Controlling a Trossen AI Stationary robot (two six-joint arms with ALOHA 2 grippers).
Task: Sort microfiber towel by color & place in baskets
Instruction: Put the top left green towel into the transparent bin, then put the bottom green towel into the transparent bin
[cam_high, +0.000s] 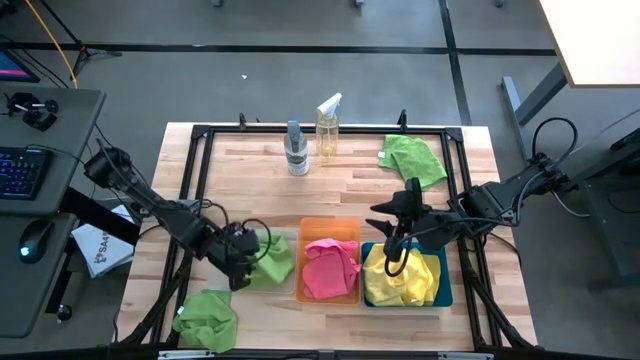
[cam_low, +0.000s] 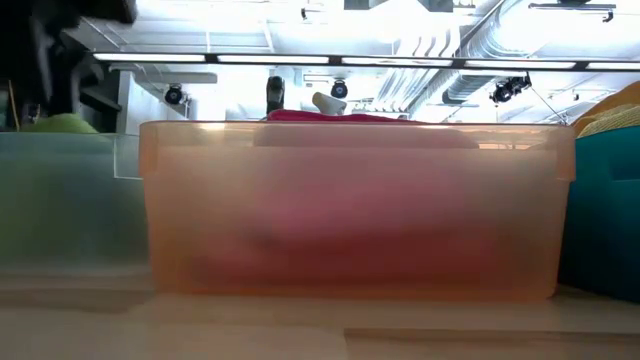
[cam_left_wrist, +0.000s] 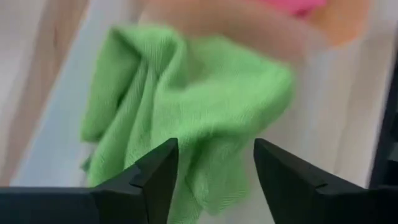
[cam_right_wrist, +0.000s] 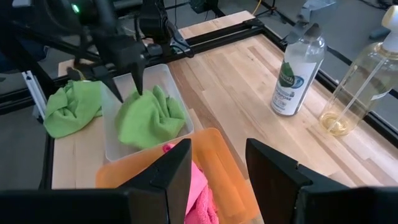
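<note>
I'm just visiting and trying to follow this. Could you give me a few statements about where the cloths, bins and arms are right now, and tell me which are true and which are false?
1. The orange basket holds a pink towel. True.
2. The yellow towel lies in the clear basket. False: it lies in the dark blue basket.
3. Two green towels lie outside the baskets. True: one at the near left corner, one at the far right.
4. The left gripper is clamped on the spray bottle. False: it is open above the green towel in the clear basket.
</note>
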